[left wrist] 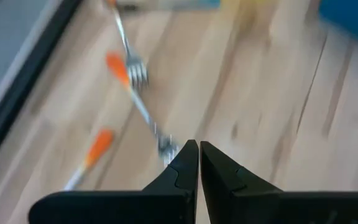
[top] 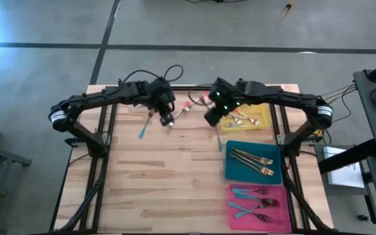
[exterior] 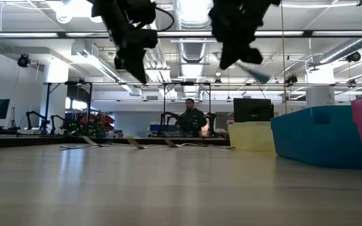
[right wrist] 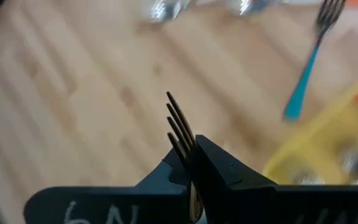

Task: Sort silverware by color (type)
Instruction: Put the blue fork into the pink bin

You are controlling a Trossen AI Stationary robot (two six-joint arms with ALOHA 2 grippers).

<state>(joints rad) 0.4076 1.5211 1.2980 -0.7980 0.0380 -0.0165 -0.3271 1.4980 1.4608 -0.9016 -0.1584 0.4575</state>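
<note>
Clamping fork in my right end effector, raised off counter, tines poking ahead. Slim, stiff, slick metal; pinch at the neck. Left end effector clenched, empty.

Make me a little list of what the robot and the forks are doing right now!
right gripper: shut on a fork, raised above the table
left gripper: shut, holding nothing, raised near the loose forks
yellow tray: some forks inside
teal tray: gold-toned forks
pink tray: blue-handled forks
loose on table: a blue-handled fork
</note>
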